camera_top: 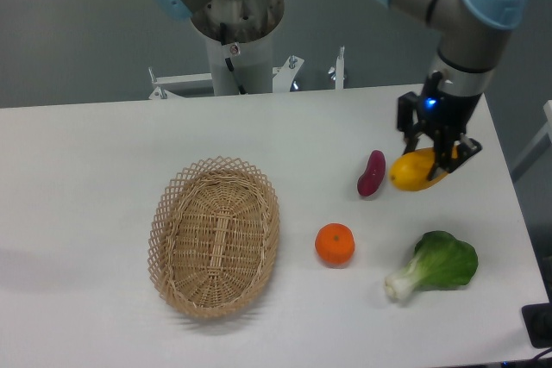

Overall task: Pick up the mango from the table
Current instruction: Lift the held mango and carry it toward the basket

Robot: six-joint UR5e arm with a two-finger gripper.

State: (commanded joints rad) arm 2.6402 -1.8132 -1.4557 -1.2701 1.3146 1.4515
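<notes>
The mango (pixel 412 171) is a smooth yellow-orange oval at the right side of the white table (pixel 103 152). It lies tilted, with its right end up between the fingers. My gripper (pixel 438 159) comes down from above and its dark fingers (pixel 452 154) close on the mango's right half. The mango is well above the tabletop, and its left end sticks out toward the purple vegetable. Part of the mango is hidden behind the fingers.
A dark purple-red vegetable (pixel 372 173) lies just left of the mango. A round orange (pixel 335 244) sits in front of it. A green leafy vegetable (pixel 435 265) lies front right. A wicker basket (pixel 215 234) stands left of centre. The table's right edge is close.
</notes>
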